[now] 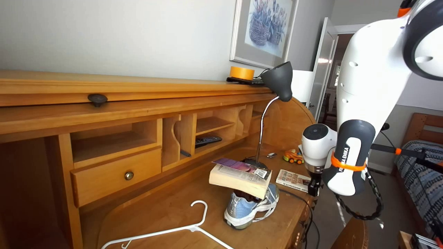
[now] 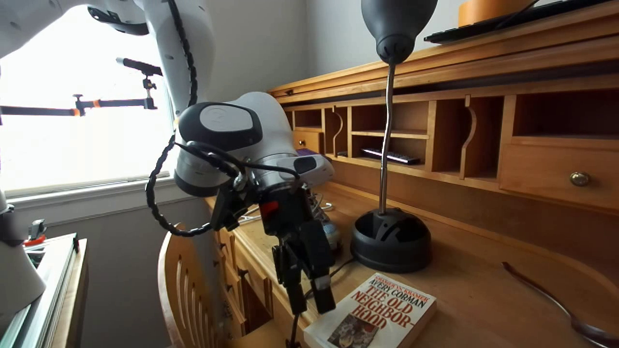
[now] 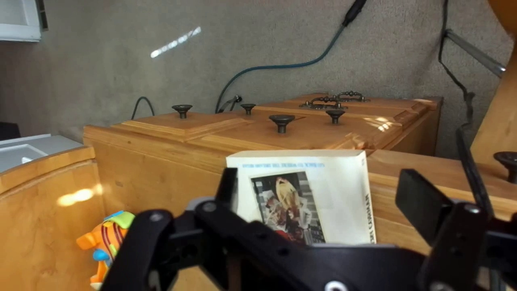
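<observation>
though exterior views only, book title [image 2: 383, 305]

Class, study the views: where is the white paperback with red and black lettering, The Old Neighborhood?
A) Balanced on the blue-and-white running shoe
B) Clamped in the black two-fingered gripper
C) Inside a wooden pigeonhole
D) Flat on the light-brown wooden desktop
D: in an exterior view the white paperback lies flat on the light-brown wooden desktop, and the wrist view shows the black two-fingered gripper open, not closed on it.
</observation>
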Robot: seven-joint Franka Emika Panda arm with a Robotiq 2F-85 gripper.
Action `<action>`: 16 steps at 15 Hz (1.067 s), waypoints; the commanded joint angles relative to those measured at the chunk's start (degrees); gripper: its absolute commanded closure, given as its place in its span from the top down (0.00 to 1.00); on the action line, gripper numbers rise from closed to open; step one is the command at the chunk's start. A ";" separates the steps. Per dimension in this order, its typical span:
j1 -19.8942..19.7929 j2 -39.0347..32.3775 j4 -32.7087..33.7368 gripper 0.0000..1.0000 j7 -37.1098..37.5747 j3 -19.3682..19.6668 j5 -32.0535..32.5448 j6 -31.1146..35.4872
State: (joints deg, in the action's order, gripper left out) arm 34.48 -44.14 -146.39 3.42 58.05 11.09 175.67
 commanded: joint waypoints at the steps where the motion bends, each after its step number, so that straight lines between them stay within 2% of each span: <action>1: 1.65 -6.19 1.26 1.00 1.78 0.03 -1.98 2.30; 8: 2.39 -11.54 3.14 1.00 2.13 -0.57 -3.81 2.01; 16: 2.04 -13.13 4.18 1.00 1.65 -2.60 -5.36 2.37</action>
State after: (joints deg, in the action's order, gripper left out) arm 36.50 -55.30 -142.77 4.57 56.36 6.88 176.45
